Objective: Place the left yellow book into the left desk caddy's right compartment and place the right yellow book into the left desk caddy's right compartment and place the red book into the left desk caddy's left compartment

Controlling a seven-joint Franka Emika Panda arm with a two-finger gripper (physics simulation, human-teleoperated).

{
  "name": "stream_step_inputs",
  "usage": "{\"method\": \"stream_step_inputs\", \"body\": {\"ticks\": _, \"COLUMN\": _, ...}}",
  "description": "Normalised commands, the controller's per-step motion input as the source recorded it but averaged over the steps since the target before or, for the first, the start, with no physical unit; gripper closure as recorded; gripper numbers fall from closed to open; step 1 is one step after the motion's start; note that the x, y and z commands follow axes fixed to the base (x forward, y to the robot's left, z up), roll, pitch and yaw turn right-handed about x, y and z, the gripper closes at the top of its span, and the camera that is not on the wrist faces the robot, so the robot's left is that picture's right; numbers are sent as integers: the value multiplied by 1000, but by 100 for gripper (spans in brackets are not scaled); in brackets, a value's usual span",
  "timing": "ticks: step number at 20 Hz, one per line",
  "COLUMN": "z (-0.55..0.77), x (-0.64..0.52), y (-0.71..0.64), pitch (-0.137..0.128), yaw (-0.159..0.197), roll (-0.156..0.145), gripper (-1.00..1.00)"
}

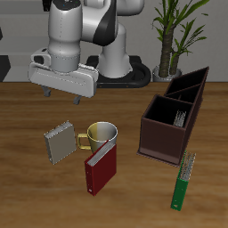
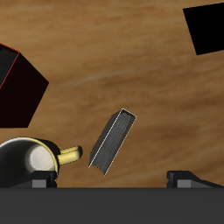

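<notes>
The pincer (image 1: 64, 87) hangs above the table (image 1: 27, 116) with its fingers spread wide and nothing held; in the wrist view both fingertips (image 2: 39, 179) are seen far apart. The right yellow book (image 1: 60, 142) lies under it and a little nearer the table's front edge, just beside the mug (image 1: 101, 135) on its handle side.

It is judged that the step in hand is the grasp of this book. The pincer should be lowered straight and turned so that the fingers close across the thin body of the book (image 2: 114, 140), not along it. Care is needed with the mug's yellow handle (image 2: 70, 155), which may be knocked.

The book is a small grey-tan block with ribbed pale page edges. The red book (image 1: 100, 169) is a dark hardcover, leaned near the mug. The left desk caddy (image 1: 160, 141), taken to be the nearer brown box, is rigid and open-topped; a ribbed pale thing (image 1: 182, 117), probably the left yellow book, is seen in one bin
</notes>
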Motion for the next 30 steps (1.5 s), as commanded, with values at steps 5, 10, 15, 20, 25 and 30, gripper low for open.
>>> {"method": "stream_step_inputs", "body": {"ticks": 5, "z": -290, "x": 139, "y": 28, "pitch": -21, "yaw": -48, "roll": 18, "gripper": -100}}
{"method": "stream_step_inputs", "body": {"ticks": 10, "z": -253, "x": 47, "y": -182, "pitch": -13, "yaw": -55, "roll": -1, "gripper": -100}}
{"method": "stream_step_inputs", "body": {"ticks": 15, "z": -217, "x": 38, "y": -86, "pitch": -18, "yaw": -52, "roll": -12, "gripper": -100}}
{"method": "stream_step_inputs", "body": {"ticks": 20, "z": -271, "x": 95, "y": 0, "pitch": -2, "yaw": -39, "roll": 20, "gripper": -100}}
{"method": "stream_step_inputs", "body": {"ticks": 25, "z": -227, "x": 26, "y": -54, "pitch": 3, "yaw": -40, "roll": -3, "gripper": -100}}
{"method": "stream_step_inputs", "body": {"ticks": 30, "z": -238, "x": 5, "y": -91, "pitch": 11, "yaw": -31, "roll": -12, "gripper": -100}}
